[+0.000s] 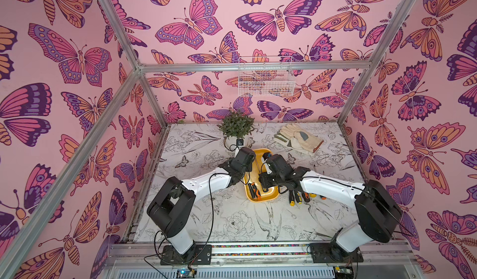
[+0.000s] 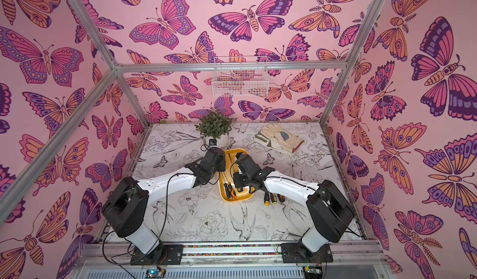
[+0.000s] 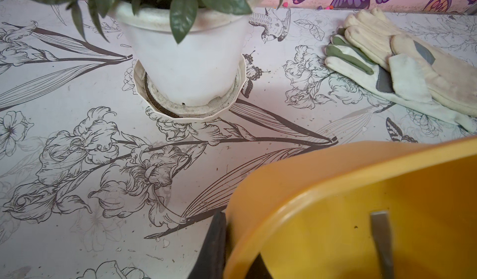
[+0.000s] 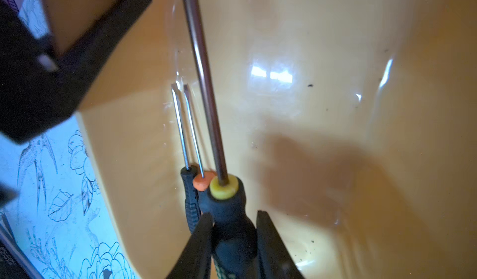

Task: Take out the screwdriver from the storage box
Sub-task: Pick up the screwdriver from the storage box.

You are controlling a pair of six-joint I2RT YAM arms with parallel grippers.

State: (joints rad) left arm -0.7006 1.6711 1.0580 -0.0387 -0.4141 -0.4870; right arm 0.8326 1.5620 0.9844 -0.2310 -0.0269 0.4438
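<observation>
Yellow plastic storage box [image 1: 268, 195], shallow, rounded corners, raised rim, sits mid-table between my two arms. Status from my end:

- left gripper [image 3: 238, 239]: clenched on the box wall at a far corner, one black finger outside the rim and one inside. I read that as bracing the box so it doesn't slide.
- right gripper [image 4: 233, 218]: down inside the box, jaws clamped on the black rubber handle of the long-shaft screwdriver [image 4: 228, 208] with the yellow collar. The grip looks square, with a finger on each side of the handle just behind the collar.
- That long-shaft screwdriver is inside the box, its steel shaft running along the box toward the end the left gripper holds. I can't tell whether the handle is off the floor yet.
- Two shorter screwdrivers, one black-handled [image 4: 191, 208] and one with an orange collar [image 4: 203, 182], lie right against it on the box-wall side.
- A cluster of screwdrivers [image 1: 299, 197] with black, yellow and orange handles lies on the floral-print tabletop [image 1: 232, 221] just beside the box, under my right arm. I count those as out.

My read: the grasp is done, the extraction isn't. What's left is to lift clear of the rim, carry it over to the table and release. The risk is that the neighbours touching the handle drag along on the lift. After this one, two remain in the box.
</observation>
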